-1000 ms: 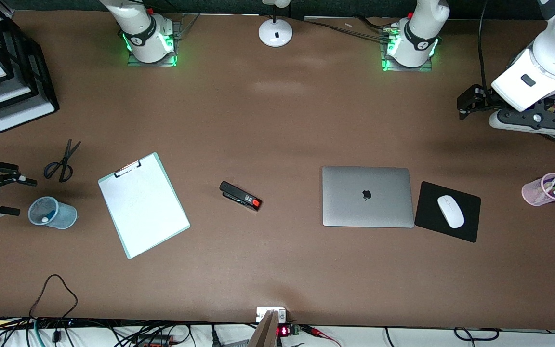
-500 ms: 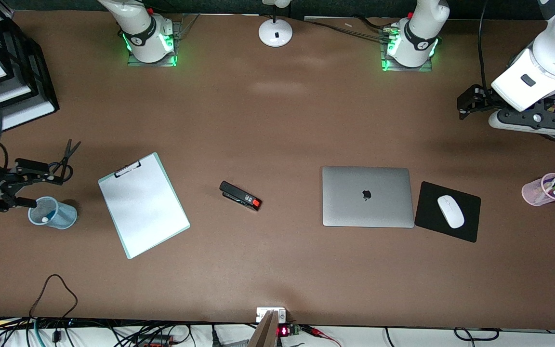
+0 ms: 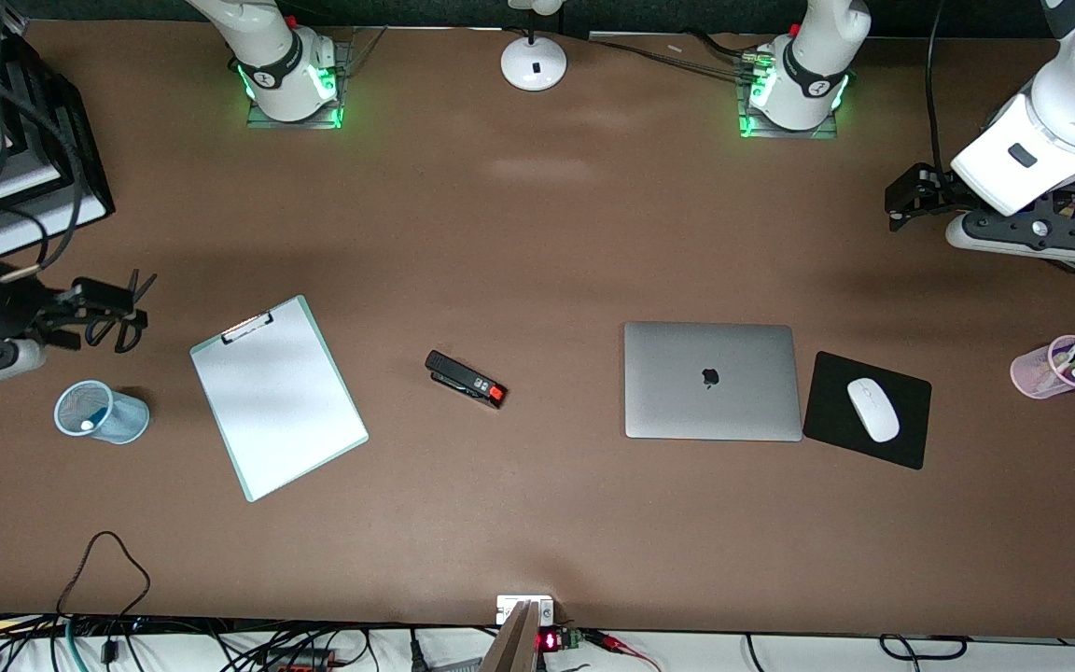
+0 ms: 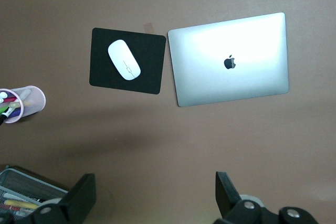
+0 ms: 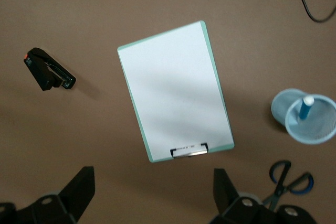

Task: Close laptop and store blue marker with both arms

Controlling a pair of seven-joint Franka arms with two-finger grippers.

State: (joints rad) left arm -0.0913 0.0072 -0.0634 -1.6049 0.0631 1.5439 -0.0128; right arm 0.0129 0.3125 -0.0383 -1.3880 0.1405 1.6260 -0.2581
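Observation:
The silver-grey laptop (image 3: 711, 381) (image 4: 231, 59) lies shut on the brown table, apple logo up. Toward the right arm's end, the blue marker (image 5: 305, 107) (image 3: 87, 426) stands white end up inside a blue mesh cup (image 3: 101, 412) (image 5: 310, 116). My right gripper (image 3: 113, 308) (image 5: 154, 187) hangs open and empty over the scissors (image 5: 286, 177), near that cup. Open and empty as well, my left gripper (image 3: 894, 210) (image 4: 156, 192) waits over bare table at the left arm's end.
Between cup and laptop lie a white clipboard (image 3: 278, 397) (image 5: 176, 90) and a black stapler (image 3: 466, 379) (image 5: 50, 70). Beside the laptop, a white mouse (image 3: 872, 409) rests on a black pad (image 3: 827, 401). A pink cup of pens (image 3: 1058, 366) and stacked trays (image 3: 24, 140) stand at the table's ends.
My right arm has swung from beside the blue cup to over the scissors, away from the front camera. The left arm and everything on the table stayed put.

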